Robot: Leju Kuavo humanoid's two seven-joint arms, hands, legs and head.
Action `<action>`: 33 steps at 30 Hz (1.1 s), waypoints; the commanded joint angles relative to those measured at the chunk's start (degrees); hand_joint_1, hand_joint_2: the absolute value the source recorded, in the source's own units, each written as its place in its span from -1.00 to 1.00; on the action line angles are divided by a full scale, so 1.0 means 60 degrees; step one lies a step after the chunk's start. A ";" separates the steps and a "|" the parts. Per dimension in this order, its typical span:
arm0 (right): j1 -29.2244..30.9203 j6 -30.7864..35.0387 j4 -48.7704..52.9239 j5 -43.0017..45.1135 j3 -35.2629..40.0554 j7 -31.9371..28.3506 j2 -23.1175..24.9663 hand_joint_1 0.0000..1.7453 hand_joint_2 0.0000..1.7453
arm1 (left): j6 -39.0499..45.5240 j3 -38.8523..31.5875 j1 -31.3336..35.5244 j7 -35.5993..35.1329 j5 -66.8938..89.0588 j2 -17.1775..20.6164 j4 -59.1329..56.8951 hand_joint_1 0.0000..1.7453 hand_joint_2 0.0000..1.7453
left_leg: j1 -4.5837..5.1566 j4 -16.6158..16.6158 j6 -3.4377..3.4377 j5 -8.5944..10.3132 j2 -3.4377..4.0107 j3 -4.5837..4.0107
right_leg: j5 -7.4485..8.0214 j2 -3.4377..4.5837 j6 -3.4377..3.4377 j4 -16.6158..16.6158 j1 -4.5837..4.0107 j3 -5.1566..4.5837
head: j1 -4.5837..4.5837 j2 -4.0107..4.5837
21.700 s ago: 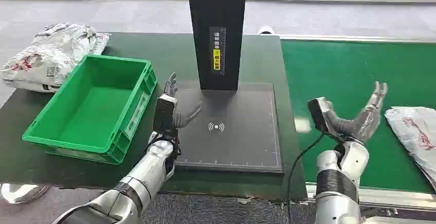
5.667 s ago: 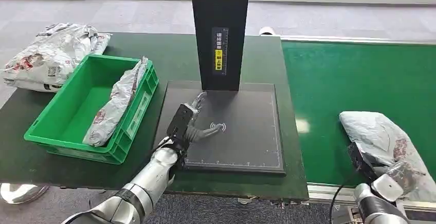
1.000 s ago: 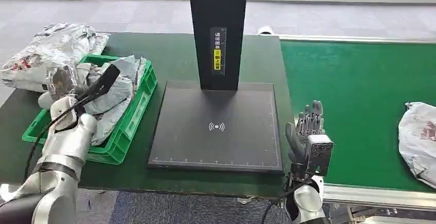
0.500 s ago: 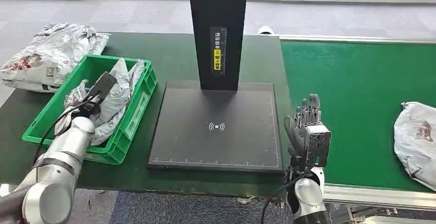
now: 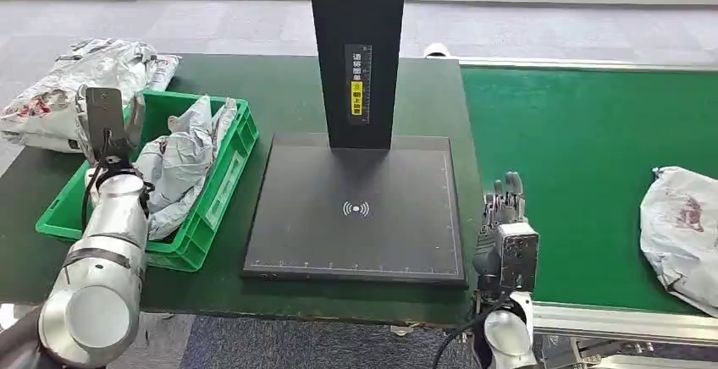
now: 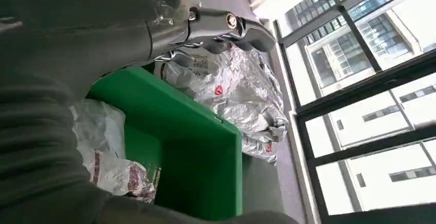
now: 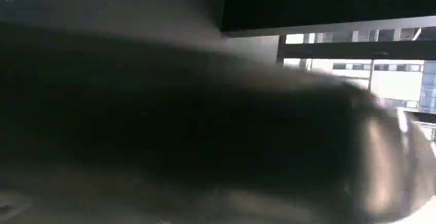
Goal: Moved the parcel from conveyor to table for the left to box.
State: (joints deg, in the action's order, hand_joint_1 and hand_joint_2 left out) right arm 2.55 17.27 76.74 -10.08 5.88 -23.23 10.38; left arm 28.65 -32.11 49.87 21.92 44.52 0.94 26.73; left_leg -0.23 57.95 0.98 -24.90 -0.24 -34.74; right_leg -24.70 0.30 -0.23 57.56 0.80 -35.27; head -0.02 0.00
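We see the left hand [image 5: 106, 119] lifted off the boxed parcel [image 5: 182, 162] at left, seemingly empty; right hand [image 5: 505, 225] empty, fingers apart; next parcel [image 5: 682, 234] nearer.

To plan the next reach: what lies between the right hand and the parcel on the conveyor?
In the head view, the stretch between the right hand and the parcel is bare green conveyor belt.
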 commanded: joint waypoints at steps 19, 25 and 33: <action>0.2165 0.0592 -0.2006 -0.1633 0.0027 0.0489 -0.0591 -1.00 1.00 | -0.4622 0.6889 -0.2303 0.1691 -0.5291 -0.2249 0.2670 -1.00 1.00 | 0.0014 -0.0017 -0.0030 0.0007 -0.0063 0.0026 | -0.0002 -0.0075 -0.0015 -0.0036 0.0016 0.0073 | 0.0000 0.0000; 0.2563 0.0614 -0.2496 -0.1610 -0.0059 0.0366 -0.0395 -1.00 1.00 | -0.5863 0.7215 -0.1959 0.1424 -0.6110 -0.2319 0.1866 -1.00 1.00 | 0.0012 -0.0004 -0.0026 -0.0003 -0.0029 0.0024 | 0.0014 -0.0038 -0.0020 -0.0036 0.0017 0.0060 | 0.0000 0.0000; 0.2327 0.1138 -0.2570 -0.2318 -0.0667 0.0634 -0.0424 -1.00 1.00 | -0.6212 0.7514 -0.1634 0.1263 -0.6485 -0.2734 0.0488 -1.00 1.00 | 0.0009 -0.0001 -0.0026 -0.0001 -0.0048 0.0022 | 0.0006 -0.0056 -0.0024 -0.0034 -0.0001 0.0062 | 0.0000 0.0000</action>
State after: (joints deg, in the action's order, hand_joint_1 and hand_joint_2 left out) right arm 14.56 22.66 67.72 -22.07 5.88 -20.35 9.12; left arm -10.67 7.83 37.07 29.66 5.51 -13.66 40.65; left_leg -0.15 58.03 0.84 -24.90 -0.42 -34.79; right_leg -24.63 0.11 -0.39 57.50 0.84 -35.17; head -0.02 0.00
